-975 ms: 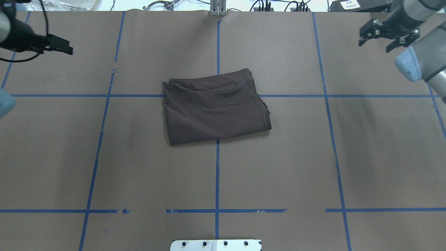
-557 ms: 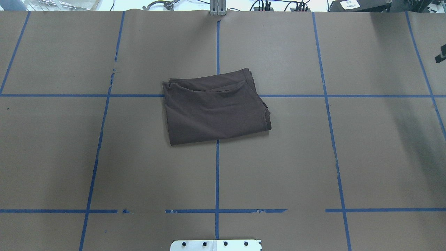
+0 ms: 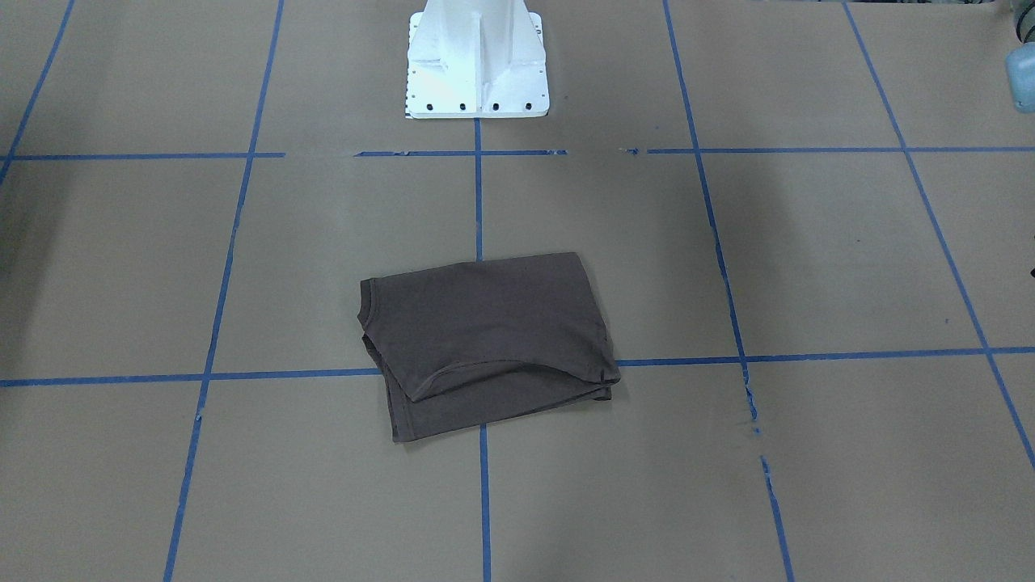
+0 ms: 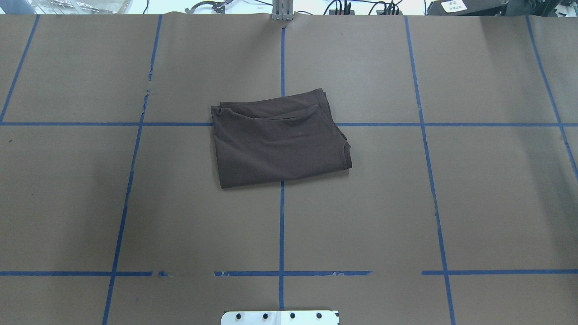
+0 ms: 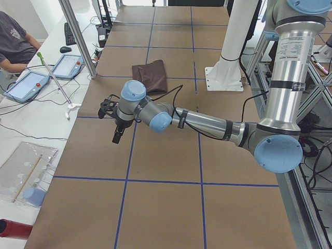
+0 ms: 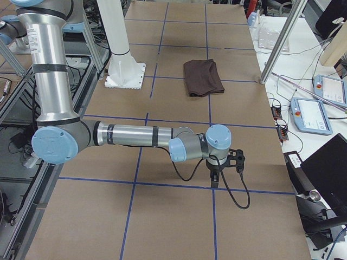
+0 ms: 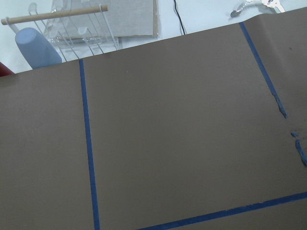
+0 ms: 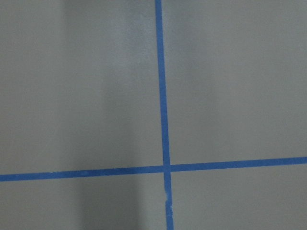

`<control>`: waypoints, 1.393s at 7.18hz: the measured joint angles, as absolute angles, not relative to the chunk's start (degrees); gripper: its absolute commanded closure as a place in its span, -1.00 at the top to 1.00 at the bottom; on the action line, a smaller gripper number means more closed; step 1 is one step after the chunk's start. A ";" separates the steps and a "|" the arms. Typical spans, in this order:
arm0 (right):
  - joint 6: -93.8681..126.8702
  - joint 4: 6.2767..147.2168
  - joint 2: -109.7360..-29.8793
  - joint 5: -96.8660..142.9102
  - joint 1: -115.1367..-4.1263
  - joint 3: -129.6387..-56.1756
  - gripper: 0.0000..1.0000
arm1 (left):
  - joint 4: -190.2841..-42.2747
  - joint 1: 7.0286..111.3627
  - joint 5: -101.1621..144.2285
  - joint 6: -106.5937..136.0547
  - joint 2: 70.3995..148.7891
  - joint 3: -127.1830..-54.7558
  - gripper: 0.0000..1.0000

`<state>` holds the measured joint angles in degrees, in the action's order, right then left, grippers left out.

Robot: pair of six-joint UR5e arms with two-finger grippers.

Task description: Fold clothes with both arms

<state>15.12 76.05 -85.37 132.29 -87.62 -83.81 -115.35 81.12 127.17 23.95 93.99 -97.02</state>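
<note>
The dark brown-grey T-shirt [image 4: 280, 140] lies folded into a rough rectangle at the table's middle, collar edge at its right. It also shows in the front view [image 3: 485, 339], the left view [image 5: 150, 76] and the right view [image 6: 202, 77]. My left gripper [image 5: 115, 132] hangs over bare table near the left end, far from the shirt. My right gripper [image 6: 217, 173] hangs over bare table near the right end, trailing a black cable. Both show only in side views, and both are open. Neither holds cloth.
Brown paper with blue tape lines [image 4: 282, 225] covers the table. The white pedestal base [image 3: 477, 56] stands at the robot's side. A side bench holds tablets [image 5: 67, 66], with a seated person [image 5: 13, 39] beside it. A blue cup [image 7: 36, 48] and a clear rack lie past the left end.
Both arms have swung outward and left the overhead view, the left past the left edge, the right past the right edge. The shirt has not moved.
</note>
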 measured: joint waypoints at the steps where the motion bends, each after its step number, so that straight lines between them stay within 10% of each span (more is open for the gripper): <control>1: 14.95 76.78 -86.37 131.90 -88.33 -85.02 1.00 | -114.97 81.18 127.15 22.18 91.96 -96.98 1.00; 10: 5.52 97.27 -95.36 138.63 -92.69 -99.00 1.00 | -93.01 88.50 127.70 -13.62 87.16 -95.30 1.00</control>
<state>5.52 97.27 -95.36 138.63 -92.69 -99.00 -93.01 88.50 127.70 -13.62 87.16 -95.30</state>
